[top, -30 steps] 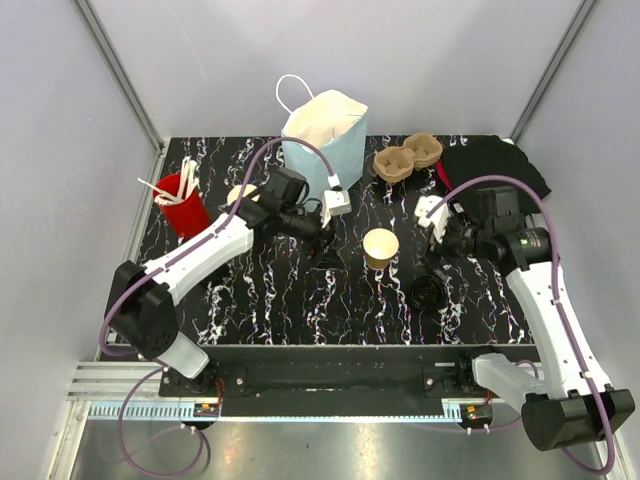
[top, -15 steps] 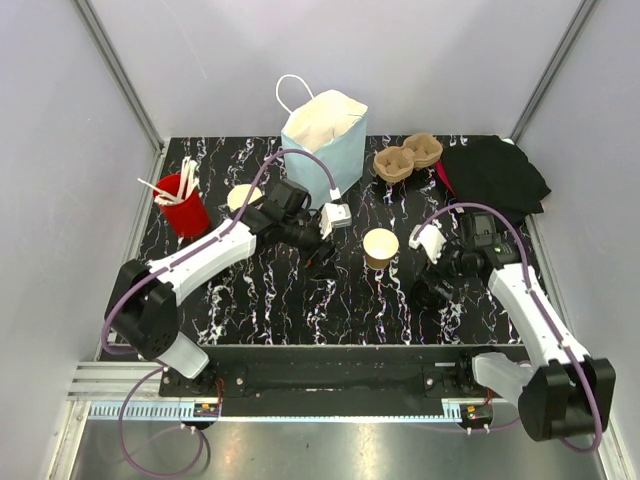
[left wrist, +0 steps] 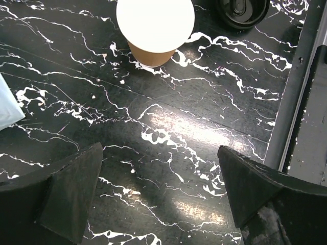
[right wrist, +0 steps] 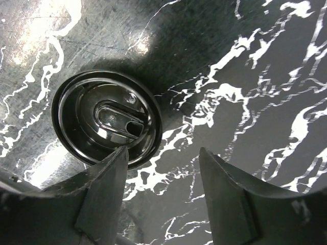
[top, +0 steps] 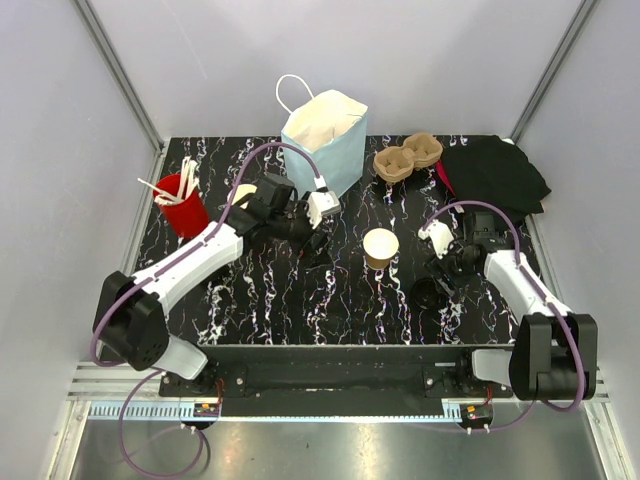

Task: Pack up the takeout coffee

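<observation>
Your counter (top: 250,300) is black with white veining. Nearest you, just right of the cup (top: 381,247), the black lid (top: 428,292) lies flat; the right jaws hang over its edge, partly spread, gripping nothing. The cup stands upright and uncovered mid-counter. Left of it, the left jaws gape wide, empty. Behind it stands a blue bag (top: 325,140).

Black lid (right wrist: 106,125) lies flat on the bench (right wrist: 245,66), which is dark with white veining. Lid glossy, raised rim, oval sip slot at its centre facing me. My pincer (right wrist: 163,155) hangs close above, jaws apart, the lid's edge partly between them. One finger (right wrist: 104,194) overlaps the lid's near rim; contact unclear. The other finger (right wrist: 225,199) stands clear of the lid.
</observation>
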